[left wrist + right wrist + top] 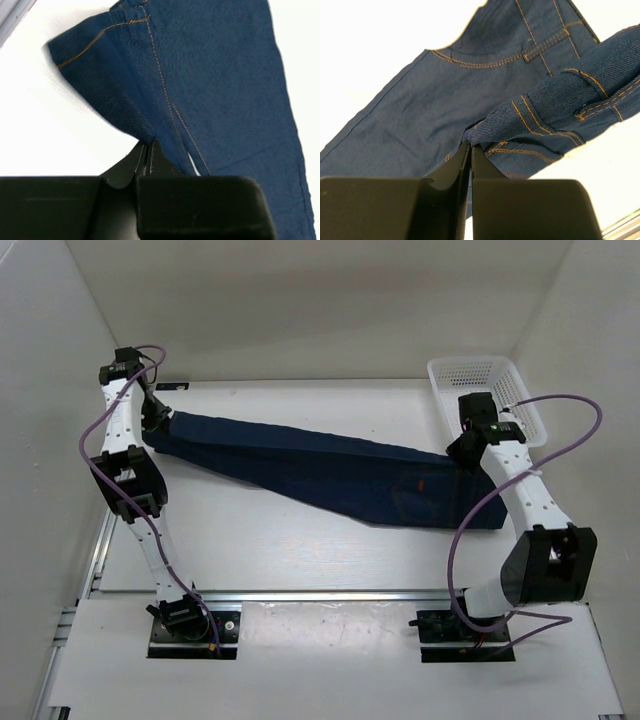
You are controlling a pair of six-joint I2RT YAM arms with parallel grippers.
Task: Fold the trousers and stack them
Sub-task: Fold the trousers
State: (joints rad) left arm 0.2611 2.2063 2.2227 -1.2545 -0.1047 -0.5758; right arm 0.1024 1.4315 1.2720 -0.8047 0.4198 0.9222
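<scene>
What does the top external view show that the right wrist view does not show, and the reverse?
Only the top external view: the whole jeans stretched across the table, the left gripper at the leg end, and a white mesh basket at the far right. Only the right wrist view: the orange stitching, a belt loop, and the right gripper shut on a fold at the waist. Both: the dark blue denim and the white table.

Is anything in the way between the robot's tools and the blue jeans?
Nothing visible. The left tool is shut on the hem end of the trousers, and the right tool is shut on the waistband end. The white basket sits at the far right corner, not in between.
</scene>
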